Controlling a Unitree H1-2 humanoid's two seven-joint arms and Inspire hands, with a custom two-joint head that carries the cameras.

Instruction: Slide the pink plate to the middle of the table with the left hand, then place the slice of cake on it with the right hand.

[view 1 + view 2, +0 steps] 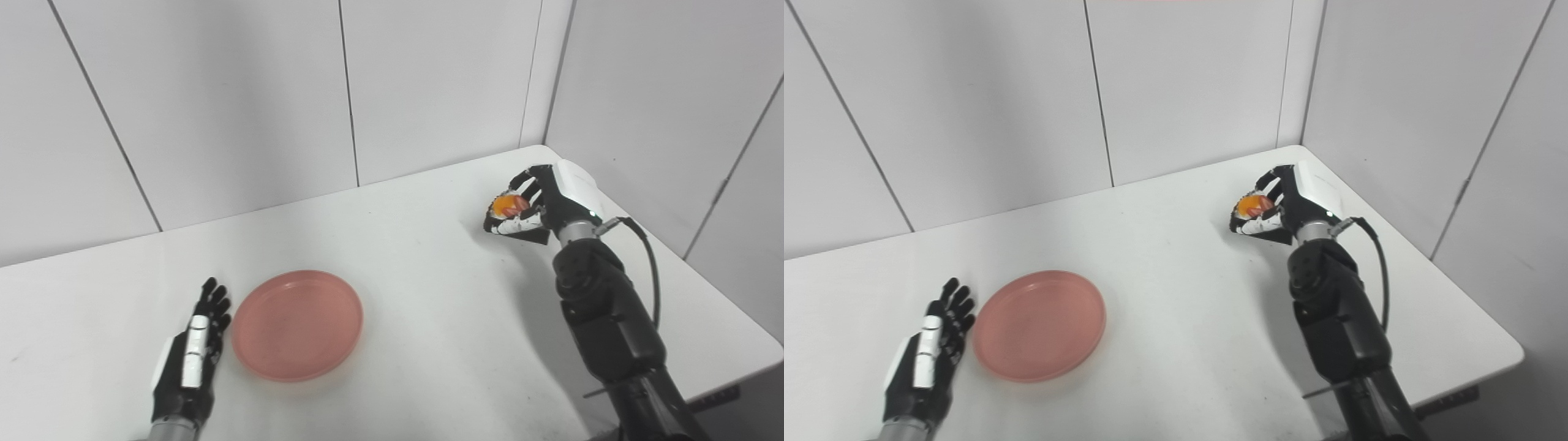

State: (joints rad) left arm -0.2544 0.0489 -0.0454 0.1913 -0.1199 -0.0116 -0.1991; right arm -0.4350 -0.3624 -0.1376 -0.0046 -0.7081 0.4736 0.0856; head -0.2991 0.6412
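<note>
The pink plate (297, 324) lies flat on the white table (416, 288), left of the middle. My left hand (193, 355) rests just left of the plate with its fingers straight and apart, its fingertips close to the rim, holding nothing. Far to the right, near the back corner, my right hand (536, 205) is shut on the slice of cake (509, 206), an orange and red piece showing between thumb and fingers. The cake is held a little above the table.
Grey wall panels close off the table at the back and the right. The table's right edge (723, 288) runs close beside my right arm, and a black cable (649, 257) loops off the right wrist.
</note>
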